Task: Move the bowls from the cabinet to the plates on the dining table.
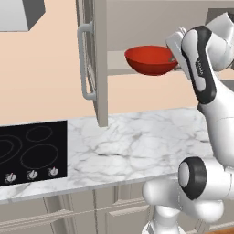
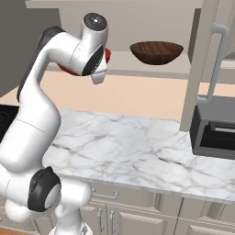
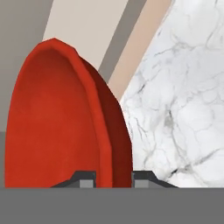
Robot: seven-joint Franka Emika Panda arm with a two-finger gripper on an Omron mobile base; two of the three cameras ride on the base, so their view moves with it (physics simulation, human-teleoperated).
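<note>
The large red bowl (image 1: pixel 150 59) hangs at the front edge of the cabinet's inner shelf (image 1: pixel 116 68), partly out past it. My gripper (image 1: pixel 175 58) is shut on its right rim. In the hand view the red bowl (image 3: pixel 61 122) stands close, its rim pinched between the two fingertips (image 3: pixel 87 177) of the gripper (image 3: pixel 114 178). The brown wood-like bowl (image 2: pixel 156 52) sits upright on the same shelf (image 2: pixel 137 64), to the right of my hand, and a red edge of the red bowl (image 2: pixel 108 55) peeks out behind the wrist. The plates and the dining table are out of view.
The cabinet's open doors stick out over the counter, one on the left (image 1: pixel 97 59) with its bar handle (image 1: pixel 83 64) and one on the right (image 2: pixel 202 64). Below lies a marble counter (image 1: pixel 137 146) with a black cooktop (image 1: pixel 32 151). A dark appliance (image 2: pixel 213 133) stands at its right.
</note>
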